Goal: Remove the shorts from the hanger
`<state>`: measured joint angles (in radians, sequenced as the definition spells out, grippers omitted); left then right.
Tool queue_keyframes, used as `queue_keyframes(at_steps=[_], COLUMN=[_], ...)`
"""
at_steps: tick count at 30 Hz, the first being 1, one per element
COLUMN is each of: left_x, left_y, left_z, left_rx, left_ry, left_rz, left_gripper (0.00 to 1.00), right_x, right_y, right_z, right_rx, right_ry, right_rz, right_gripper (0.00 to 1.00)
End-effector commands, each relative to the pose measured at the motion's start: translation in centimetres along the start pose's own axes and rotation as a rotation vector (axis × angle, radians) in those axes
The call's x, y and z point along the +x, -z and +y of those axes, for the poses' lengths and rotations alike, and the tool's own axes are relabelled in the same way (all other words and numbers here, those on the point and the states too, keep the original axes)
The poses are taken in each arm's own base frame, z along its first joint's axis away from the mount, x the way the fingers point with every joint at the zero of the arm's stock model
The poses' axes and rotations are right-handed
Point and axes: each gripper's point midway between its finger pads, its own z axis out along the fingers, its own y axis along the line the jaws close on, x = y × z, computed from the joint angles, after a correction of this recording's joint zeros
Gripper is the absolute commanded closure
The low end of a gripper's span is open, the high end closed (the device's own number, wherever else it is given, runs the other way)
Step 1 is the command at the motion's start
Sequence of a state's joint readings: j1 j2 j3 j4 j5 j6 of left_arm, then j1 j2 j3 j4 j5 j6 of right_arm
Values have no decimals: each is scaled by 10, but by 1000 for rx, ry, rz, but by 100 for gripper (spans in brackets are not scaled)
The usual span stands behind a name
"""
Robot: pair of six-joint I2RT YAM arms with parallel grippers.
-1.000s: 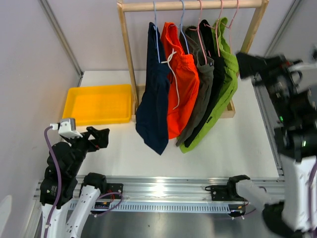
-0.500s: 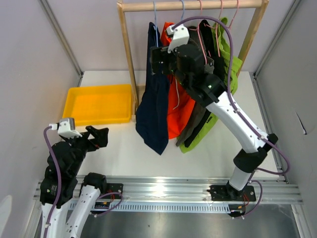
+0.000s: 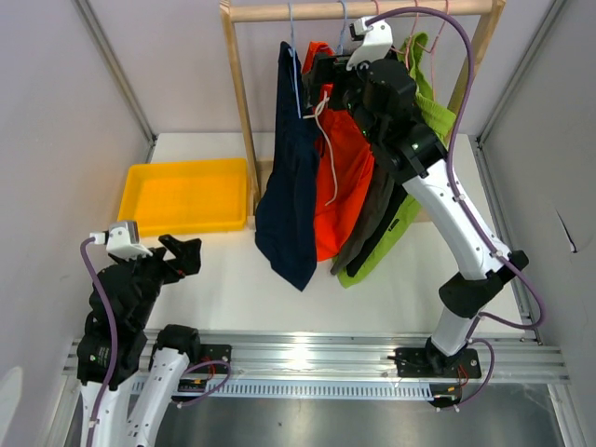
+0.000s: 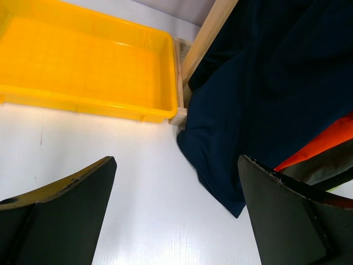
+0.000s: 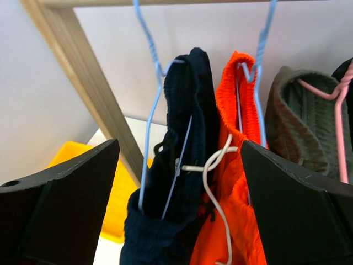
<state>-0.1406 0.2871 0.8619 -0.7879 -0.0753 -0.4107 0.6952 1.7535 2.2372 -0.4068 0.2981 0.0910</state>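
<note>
Right gripper (image 3: 315, 73) released, jaws wide, nothing between them; raised close under the top bar of the wooden rack (image 3: 239, 102), facing the waistbands of the navy shorts (image 3: 289, 196) and orange shorts (image 3: 346, 177), contact not evident. All five pairs hang on the rack's wire hangers (image 5: 149, 110): navy nearest the left post, then orange, olive-grey shorts (image 3: 377, 200), black shorts (image 3: 403, 177), lime green shorts (image 3: 426, 158). Left gripper (image 3: 186, 253) also released, high over the counter (image 3: 447, 270), well short of the rack. Yellow tray (image 3: 186, 194) lies just outside the left post.
</note>
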Motion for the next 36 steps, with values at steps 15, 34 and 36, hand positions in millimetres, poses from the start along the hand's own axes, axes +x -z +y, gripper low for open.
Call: queue_keyframes(at_steps=[15, 34, 36], left_x=[-4, -6, -7], left_y=[-4, -1, -1], left_z=[2, 1, 1], left_rx=[-16, -6, -9], left_ry=[15, 16, 16], left_rz=[-16, -35, -33], left_gripper=[1, 1, 1], right_x=[-6, 48, 45], right_y=[-26, -72, -71], right_z=[45, 34, 33], right_rx=[-164, -92, -88], right_ry=[-84, -76, -80], right_rz=[-56, 21, 16], right_gripper=[3, 67, 84])
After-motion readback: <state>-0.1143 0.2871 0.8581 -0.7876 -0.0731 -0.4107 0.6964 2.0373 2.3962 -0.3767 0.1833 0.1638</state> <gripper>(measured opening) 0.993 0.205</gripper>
